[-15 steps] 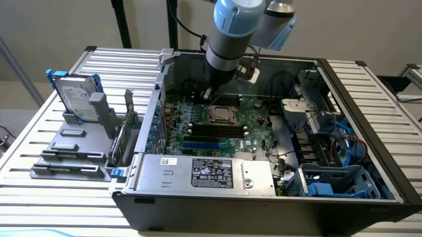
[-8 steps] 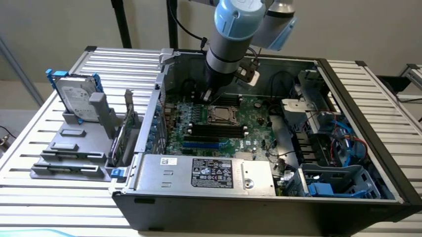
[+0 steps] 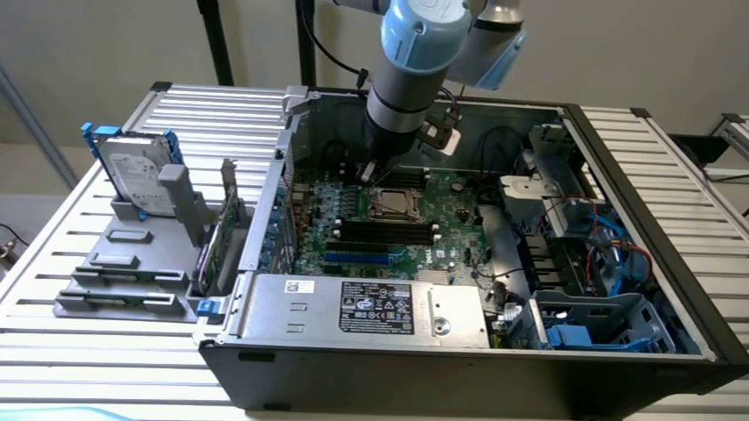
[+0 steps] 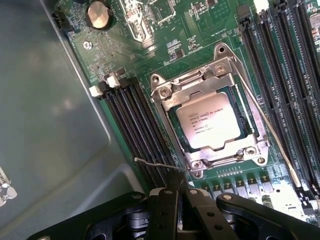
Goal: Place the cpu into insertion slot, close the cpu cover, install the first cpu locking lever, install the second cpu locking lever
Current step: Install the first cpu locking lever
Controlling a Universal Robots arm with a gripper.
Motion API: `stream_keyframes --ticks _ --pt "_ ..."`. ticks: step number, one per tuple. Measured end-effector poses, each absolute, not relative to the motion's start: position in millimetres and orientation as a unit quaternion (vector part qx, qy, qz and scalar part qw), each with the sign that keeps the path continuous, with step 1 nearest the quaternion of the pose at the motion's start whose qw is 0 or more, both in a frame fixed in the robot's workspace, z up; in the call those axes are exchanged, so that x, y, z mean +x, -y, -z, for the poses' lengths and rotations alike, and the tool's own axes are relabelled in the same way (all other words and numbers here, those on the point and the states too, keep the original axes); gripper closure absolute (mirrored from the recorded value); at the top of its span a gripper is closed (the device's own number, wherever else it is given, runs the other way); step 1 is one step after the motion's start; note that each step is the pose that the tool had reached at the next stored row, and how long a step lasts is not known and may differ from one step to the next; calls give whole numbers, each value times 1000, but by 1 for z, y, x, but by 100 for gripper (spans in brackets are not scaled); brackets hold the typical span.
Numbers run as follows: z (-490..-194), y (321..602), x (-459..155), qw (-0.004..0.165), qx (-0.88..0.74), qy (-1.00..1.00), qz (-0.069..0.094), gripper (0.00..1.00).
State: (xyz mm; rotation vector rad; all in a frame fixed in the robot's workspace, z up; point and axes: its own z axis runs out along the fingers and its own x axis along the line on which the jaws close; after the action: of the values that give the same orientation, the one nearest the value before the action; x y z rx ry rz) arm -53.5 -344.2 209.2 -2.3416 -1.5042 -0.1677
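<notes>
Since the cpu (image 4: 207, 125) lies flat in the insertion slot (image 4: 256, 152) with the cpu cover (image 4: 172, 94) folded down around it, the part to be handled is the first locking lever (image 4: 155, 164), a thin bare wire rod ending in a bent tip. Judge it as light, stiff along its length, springy under side load, and smooth enough to slide off a flat pad. Take it close to the bent tip, where leverage is greatest, and press squarely. A slip would send the gripper (image 4: 179, 187) into the memory slots (image 4: 135, 120) beside it, which are fragile. The cpu is a light, rigid chip with a silvery lid, and no load belongs on its face. The second locking lever (image 4: 271, 135) runs along the opposite edge of the cover. Whether either lever is latched cannot be told.

In the exterior view the gripper stands inside the computer case (image 3: 351, 373) at 11 o'clock of the socket. The power supply (image 3: 363, 307) lies at 6 o'clock of the socket and the hard drive (image 3: 131, 171) at 9 o'clock, outside the case.

In the wrist view the gripper's fingers are pressed together with nothing clamped between them. Their tips sit at the rod of the first locking lever, touching it or just beside it; which of the two cannot be told
</notes>
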Motion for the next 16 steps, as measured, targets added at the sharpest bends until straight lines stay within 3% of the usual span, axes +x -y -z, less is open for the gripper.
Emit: stream_keyframes --ticks 16 --pt "-206 342 -49 168 -834 523 54 89"
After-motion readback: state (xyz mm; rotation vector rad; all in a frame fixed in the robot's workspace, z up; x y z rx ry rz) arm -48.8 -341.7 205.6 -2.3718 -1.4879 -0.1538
